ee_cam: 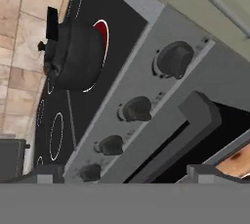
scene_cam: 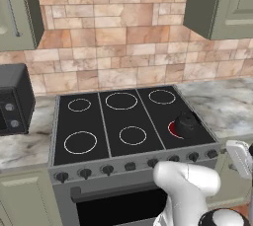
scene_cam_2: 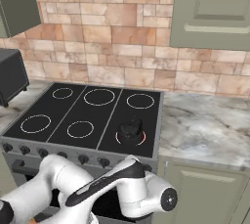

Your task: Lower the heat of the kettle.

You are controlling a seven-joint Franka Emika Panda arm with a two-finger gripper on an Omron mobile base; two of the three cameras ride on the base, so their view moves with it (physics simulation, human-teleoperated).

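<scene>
Black kettle (ee_cam: pixel 73 54) is seen at eleven o'clock from the gripper (ee_cam: pixel 119 174), whose jaws are spread and empty, dials (ee_cam: pixel 136 108) between

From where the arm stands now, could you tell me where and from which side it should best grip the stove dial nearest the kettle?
Grip the rightmost dial around its round rim, coming straight in at the stove's front panel. It juts out toward the robot as a stubby cylinder, so fingers can straddle it. The kettle sits on the glowing burner just behind it.
</scene>
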